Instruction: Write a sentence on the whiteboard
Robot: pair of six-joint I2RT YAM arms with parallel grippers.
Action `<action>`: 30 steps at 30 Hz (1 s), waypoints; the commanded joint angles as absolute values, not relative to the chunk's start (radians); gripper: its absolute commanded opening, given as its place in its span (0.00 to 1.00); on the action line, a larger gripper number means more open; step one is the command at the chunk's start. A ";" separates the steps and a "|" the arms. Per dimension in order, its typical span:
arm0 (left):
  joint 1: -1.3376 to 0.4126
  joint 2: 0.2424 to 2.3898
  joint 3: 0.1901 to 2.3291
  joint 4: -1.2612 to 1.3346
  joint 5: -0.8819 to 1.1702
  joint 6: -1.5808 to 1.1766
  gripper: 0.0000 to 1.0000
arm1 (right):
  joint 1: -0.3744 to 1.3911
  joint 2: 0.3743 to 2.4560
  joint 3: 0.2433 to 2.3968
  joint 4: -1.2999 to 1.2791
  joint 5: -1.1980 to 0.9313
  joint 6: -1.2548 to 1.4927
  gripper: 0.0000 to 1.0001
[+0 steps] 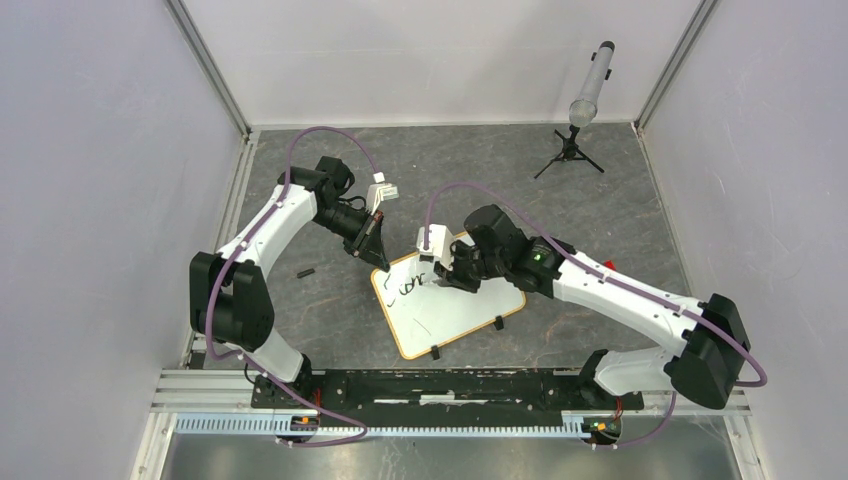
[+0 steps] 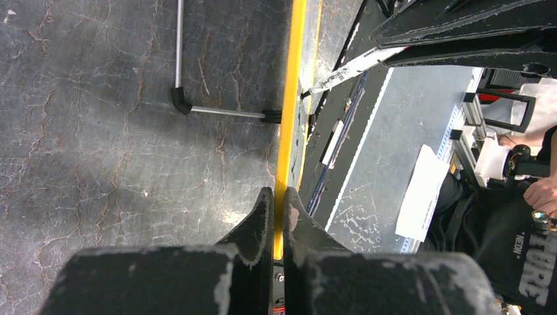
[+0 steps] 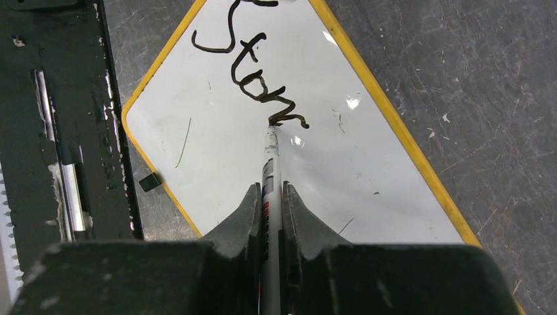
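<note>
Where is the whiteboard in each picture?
Top external: the whiteboard lies flat in the middle.
Left wrist: seen edge-on, a thin yellow strip running up the middle.
Right wrist: its white face fills the middle.
Shared landmark: the black base rail beside the board.

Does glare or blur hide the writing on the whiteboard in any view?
Right wrist: small glare spots on the whiteboard near the marker tip, letters sharp. Top external: even light, letters tiny. Left wrist: it is edge-on, no writing shows.
</note>
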State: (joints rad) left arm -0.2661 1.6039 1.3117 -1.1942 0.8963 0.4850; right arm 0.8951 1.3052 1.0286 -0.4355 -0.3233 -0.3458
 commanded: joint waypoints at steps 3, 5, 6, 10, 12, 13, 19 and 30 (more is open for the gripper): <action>-0.272 1.606 1.325 -1.193 0.870 0.464 0.03 | 0.884 1.278 1.030 -0.442 -0.280 -0.374 0.00; -0.272 1.606 1.325 -1.194 0.870 0.464 0.02 | 0.875 1.280 1.043 -0.446 -0.275 -0.378 0.00; -0.272 1.606 1.325 -1.193 0.870 0.462 0.02 | 0.873 1.279 1.049 -0.449 -0.270 -0.381 0.00; -0.272 1.605 1.328 -1.193 0.871 0.463 0.02 | 0.865 1.284 1.073 -0.446 -0.255 -0.383 0.00; -0.272 1.607 1.328 -1.194 0.872 0.461 0.02 | 0.862 1.289 1.086 -0.443 -0.250 -0.383 0.00; -0.272 1.607 1.329 -1.193 0.872 0.462 0.03 | 0.863 1.291 1.093 -0.442 -0.246 -0.383 0.00; -0.272 1.605 1.332 -1.193 0.872 0.462 0.02 | 0.857 1.302 1.120 -0.441 -0.237 -0.387 0.00; -0.272 1.607 1.329 -1.194 0.871 0.463 0.02 | 0.857 1.289 1.064 -0.450 -0.270 -0.377 0.00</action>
State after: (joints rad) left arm -0.2665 1.6039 1.3117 -1.1942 0.8967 0.4850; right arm 0.8619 1.2972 1.0782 -0.4580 -0.2726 -0.3721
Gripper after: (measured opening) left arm 0.054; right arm 0.159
